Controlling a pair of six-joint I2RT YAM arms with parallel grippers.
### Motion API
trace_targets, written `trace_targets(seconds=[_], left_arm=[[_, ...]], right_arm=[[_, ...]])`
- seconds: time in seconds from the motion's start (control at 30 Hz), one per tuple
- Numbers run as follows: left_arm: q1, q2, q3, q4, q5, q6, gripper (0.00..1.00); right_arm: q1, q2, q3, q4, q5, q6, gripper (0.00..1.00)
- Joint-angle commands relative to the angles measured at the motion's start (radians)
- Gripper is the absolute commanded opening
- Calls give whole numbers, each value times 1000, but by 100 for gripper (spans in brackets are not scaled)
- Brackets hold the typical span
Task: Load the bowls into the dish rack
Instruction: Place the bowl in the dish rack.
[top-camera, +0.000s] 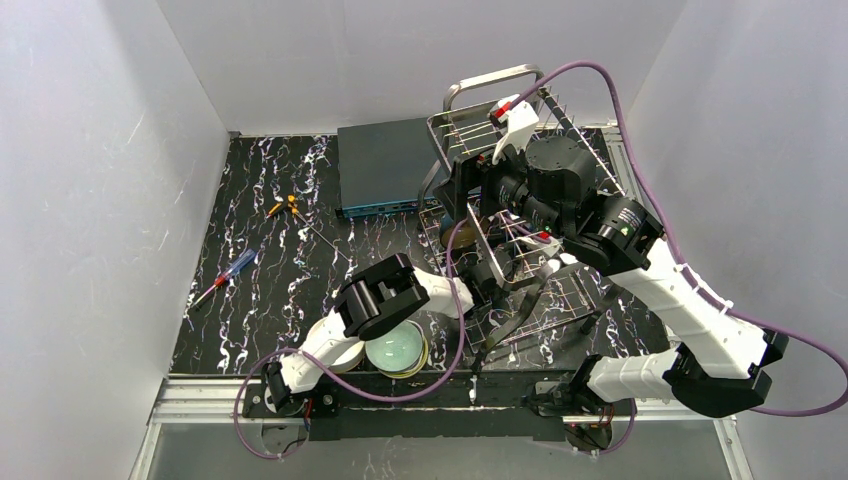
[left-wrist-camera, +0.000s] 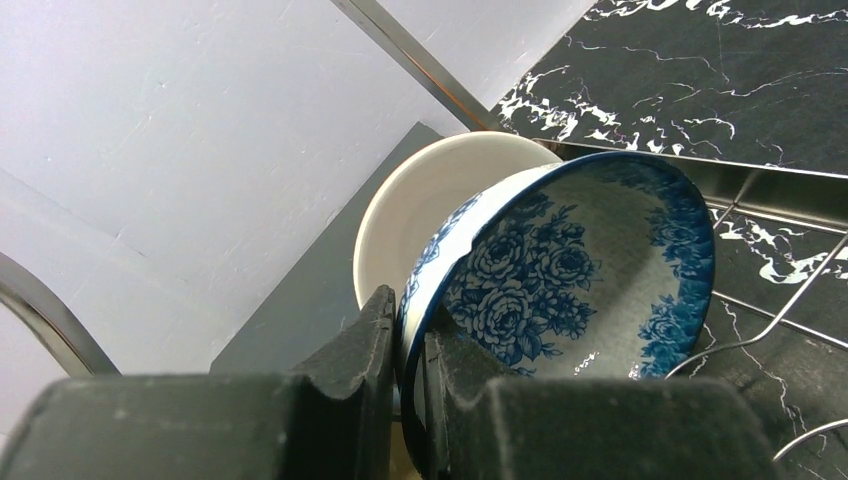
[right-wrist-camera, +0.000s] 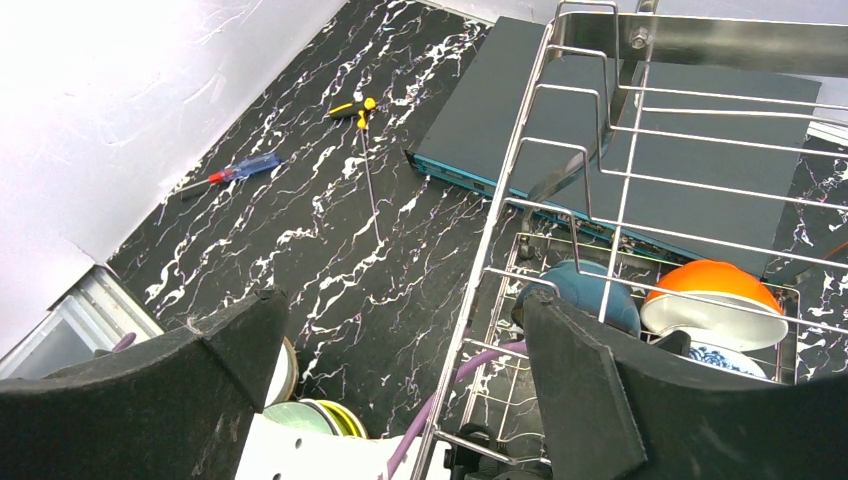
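We see the left arm stretched toward 2 o'clock into the dish rack (right-wrist-camera: 720, 40). The left jaws clamp the rim of the tilted blue-patterned bowl (left-wrist-camera: 560, 270) at its 8 o'clock. The right arm arches above the rack, right jaws wide open and empty.

Black marbled table (top-camera: 260, 270) — carrying dish rack (top-camera: 492, 78), teal box (top-camera: 385, 165), screwdrivers (top-camera: 225, 277), stacked bowls (top-camera: 395, 352).

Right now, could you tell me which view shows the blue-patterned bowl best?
The left wrist view: the blue-patterned bowl fills the frame, its rim clamped in the left gripper. The right wrist view catches only a sliver inside the dish rack; in the top view I cannot make it out.
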Motion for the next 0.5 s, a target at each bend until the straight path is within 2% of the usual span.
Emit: trace_targets(seconds=[0.0, 0.23, 0.37, 0.47], left_arm=[[-8, -40, -28, 48, -21, -11, 10], [-25, -47, -23, 38, -19, -26, 60], [-28, -64, -28, 40, -14, -20, 75], [-29, -87, -41, 48, -13, -19, 80]], right_arm=[[2, -21, -12, 23, 4, -5, 95], [2, -25, -14, 23, 3, -3, 95], [2, -30, -17, 24, 4, -1, 95], [3, -31, -20, 28, 2, 0, 95]])
